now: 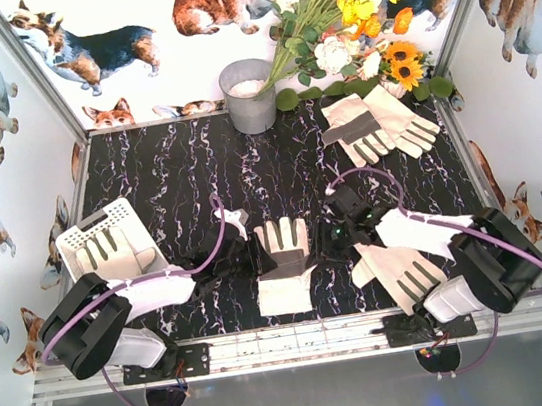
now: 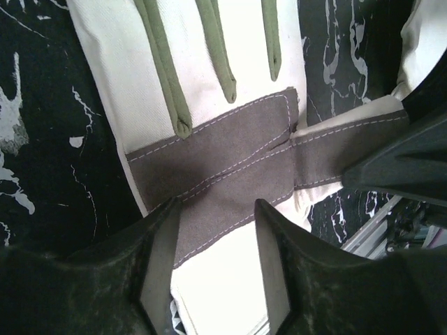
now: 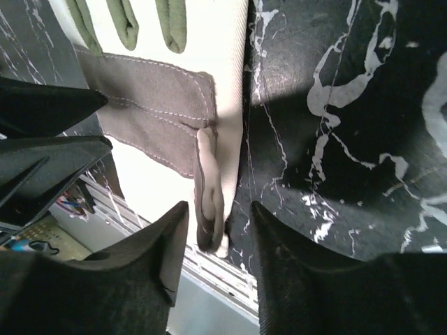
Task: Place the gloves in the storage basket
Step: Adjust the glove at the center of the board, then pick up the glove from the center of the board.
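Observation:
One glove [image 1: 284, 262] lies flat, palm up, at the table's front middle, between my two grippers. My left gripper [image 1: 246, 255] is open at its left edge; in the left wrist view the gripper [image 2: 218, 206] straddles the grey palm patch [image 2: 230, 160] and the cream cuff. My right gripper [image 1: 341, 233] is open at the glove's right edge; in the right wrist view the gripper [image 3: 218, 209] has the glove's thumb [image 3: 208, 188] between its jaws without pinching it. The white storage basket [image 1: 76, 238] stands at the left with one glove [image 1: 111, 251] in it.
Another glove [image 1: 406, 267] lies by my right arm at the front right. Two gloves [image 1: 376, 126] lie at the back right. A grey metal bucket [image 1: 249, 95] and a flower bunch [image 1: 345, 11] stand at the back. The table's metal front rail [image 1: 291, 342] is close in front of the middle glove.

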`<state>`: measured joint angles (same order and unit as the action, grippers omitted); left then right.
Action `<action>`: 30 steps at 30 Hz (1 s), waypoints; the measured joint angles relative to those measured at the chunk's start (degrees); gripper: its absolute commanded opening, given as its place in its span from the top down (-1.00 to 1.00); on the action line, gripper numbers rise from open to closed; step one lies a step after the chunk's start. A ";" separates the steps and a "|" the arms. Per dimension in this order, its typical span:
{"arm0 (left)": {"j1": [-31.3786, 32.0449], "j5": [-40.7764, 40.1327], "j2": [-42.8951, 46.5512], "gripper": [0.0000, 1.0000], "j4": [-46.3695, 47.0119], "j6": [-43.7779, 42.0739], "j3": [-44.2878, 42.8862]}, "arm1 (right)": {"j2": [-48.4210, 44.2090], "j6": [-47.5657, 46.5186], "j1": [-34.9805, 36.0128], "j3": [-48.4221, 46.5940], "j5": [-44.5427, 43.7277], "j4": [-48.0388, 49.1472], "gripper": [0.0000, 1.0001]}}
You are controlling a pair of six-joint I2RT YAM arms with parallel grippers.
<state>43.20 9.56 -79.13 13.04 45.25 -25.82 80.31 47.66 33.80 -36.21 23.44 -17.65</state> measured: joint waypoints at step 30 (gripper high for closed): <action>-24.39 -4.87 20.15 -0.99 -33.83 -27.85 -23.19 | -13.20 -15.58 -16.02 -18.53 -20.94 -26.36 -0.34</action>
<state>18.81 4.69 -58.98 -20.80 17.41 -49.01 67.11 32.08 17.78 -54.74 2.50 -44.01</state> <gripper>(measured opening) 0.992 0.634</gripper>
